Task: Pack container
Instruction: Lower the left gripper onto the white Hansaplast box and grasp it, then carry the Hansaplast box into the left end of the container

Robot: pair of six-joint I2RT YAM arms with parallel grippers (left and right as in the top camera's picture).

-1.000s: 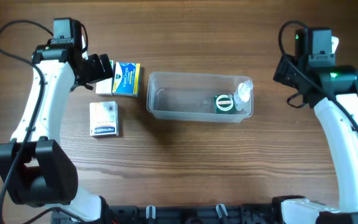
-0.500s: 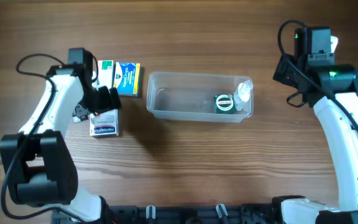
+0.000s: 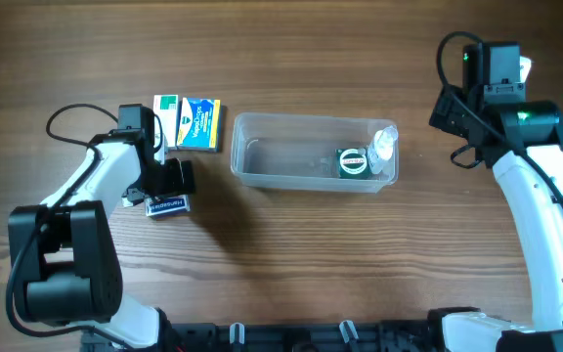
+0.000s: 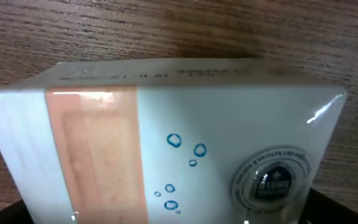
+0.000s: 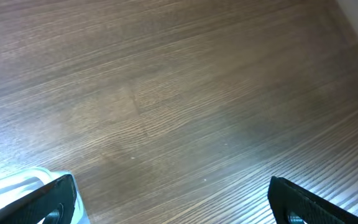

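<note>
Our left end effector [image 3: 169,178] has dropped from the blue box [image 3: 199,123] onto the white box [image 4: 179,143], its grip we cannot tell; the right end effector [image 5: 169,198] gapes empty, the container [image 3: 291,183] waiting at the middle of the worktop [image 3: 291,254]

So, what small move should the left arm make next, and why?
Probably close the left gripper on the white rectangular cardboard box: it sits directly over that box, which fills the left wrist view, and the clear plastic rectangular container has free space in its left half. The finger gap is hidden.
</note>
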